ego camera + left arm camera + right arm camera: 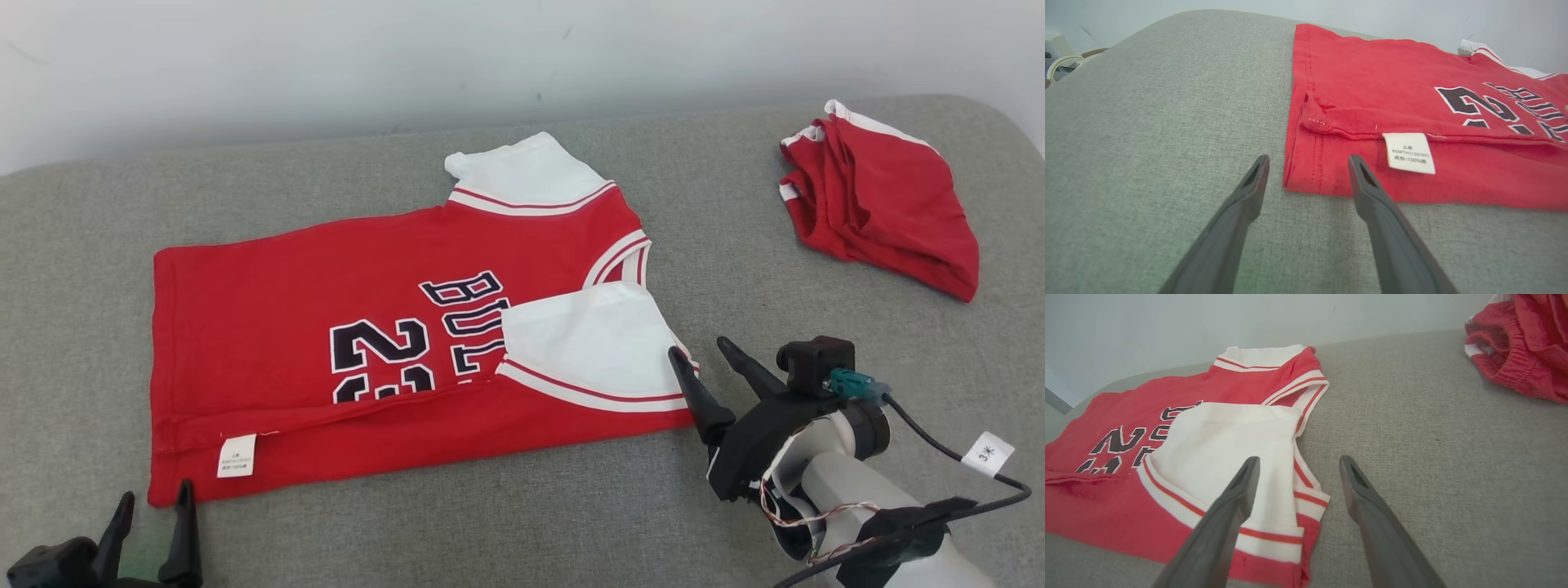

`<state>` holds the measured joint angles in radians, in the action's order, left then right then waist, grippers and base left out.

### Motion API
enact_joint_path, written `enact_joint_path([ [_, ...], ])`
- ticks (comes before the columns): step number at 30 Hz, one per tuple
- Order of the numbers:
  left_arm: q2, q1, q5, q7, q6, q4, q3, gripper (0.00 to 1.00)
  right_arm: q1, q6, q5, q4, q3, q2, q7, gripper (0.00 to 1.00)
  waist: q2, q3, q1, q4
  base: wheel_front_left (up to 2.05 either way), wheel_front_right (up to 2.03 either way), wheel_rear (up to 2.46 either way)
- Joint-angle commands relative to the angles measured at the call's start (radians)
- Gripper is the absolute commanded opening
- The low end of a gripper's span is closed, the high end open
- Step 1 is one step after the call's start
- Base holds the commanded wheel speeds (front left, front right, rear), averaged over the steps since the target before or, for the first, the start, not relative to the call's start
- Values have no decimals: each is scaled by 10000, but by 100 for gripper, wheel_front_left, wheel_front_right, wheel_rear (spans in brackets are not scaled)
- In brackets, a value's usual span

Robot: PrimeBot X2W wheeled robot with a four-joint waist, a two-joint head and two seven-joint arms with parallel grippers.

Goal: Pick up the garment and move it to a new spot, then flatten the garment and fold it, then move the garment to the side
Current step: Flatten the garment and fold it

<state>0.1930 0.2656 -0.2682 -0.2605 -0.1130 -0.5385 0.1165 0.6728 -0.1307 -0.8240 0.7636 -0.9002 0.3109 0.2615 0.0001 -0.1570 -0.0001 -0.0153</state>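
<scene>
A red jersey-style garment (294, 327) with white sleeves and dark lettering lies spread on the grey cushion, its near long edge folded over onto the front so a white care label (237, 455) shows. One white sleeve (588, 339) lies folded onto the chest. My left gripper (155, 506) stands open just off the garment's near left corner (1306, 179), nothing between its fingers. At the folded sleeve's edge (1290, 498) my right gripper (706, 363) is open too, holding nothing.
A second red and white garment (886, 200) lies bunched at the far right of the grey cushion (735, 245). A pale wall runs behind. Bare cushion lies left of the jersey and between it and the bunched garment.
</scene>
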Motion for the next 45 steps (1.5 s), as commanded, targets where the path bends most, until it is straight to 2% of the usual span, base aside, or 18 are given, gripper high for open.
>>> enact_joint_path([
  [1,46,35,51,-33,-11,-32,67,100,-149,-1,134,6,2,0,56,100,-1,-71,1,-71,0,0,0],
  [12,-176,209,249,-34,-72,-526,471,100,-654,-1,674,58,74,-108,-226,98,-1,-277,1,-89,0,0,0],
  [13,-188,226,221,-34,-73,-645,501,96,-655,-1,707,44,66,-100,-292,44,-1,-290,1,-79,0,0,0],
  [14,-197,275,205,-32,-89,-737,518,61,-647,-1,741,14,63,-94,-322,17,-1,-302,1,-70,0,0,0],
  [15,-215,312,196,-28,-104,-817,517,20,-653,-1,759,-33,70,-112,-355,0,-1,-309,1,-61,0,0,0],
  [16,-240,330,191,-21,-121,-896,505,0,-668,-1,766,-73,92,-112,-386,0,-1,-311,1,-52,0,0,0],
  [30,-465,-170,235,-22,-155,-955,510,0,-1573,4,423,-867,732,358,-477,0,-1,332,1,18,0,0,0],
  [40,-613,-1206,160,-28,-163,-516,470,0,-3411,4,421,-2525,1683,1014,-1154,0,-1,1124,1,-54,0,0,0],
  [45,-680,-1714,-3,-31,-161,-372,581,0,-4519,4,516,-3465,2272,1065,-1864,0,-1,1325,1,-112,0,0,0],
])
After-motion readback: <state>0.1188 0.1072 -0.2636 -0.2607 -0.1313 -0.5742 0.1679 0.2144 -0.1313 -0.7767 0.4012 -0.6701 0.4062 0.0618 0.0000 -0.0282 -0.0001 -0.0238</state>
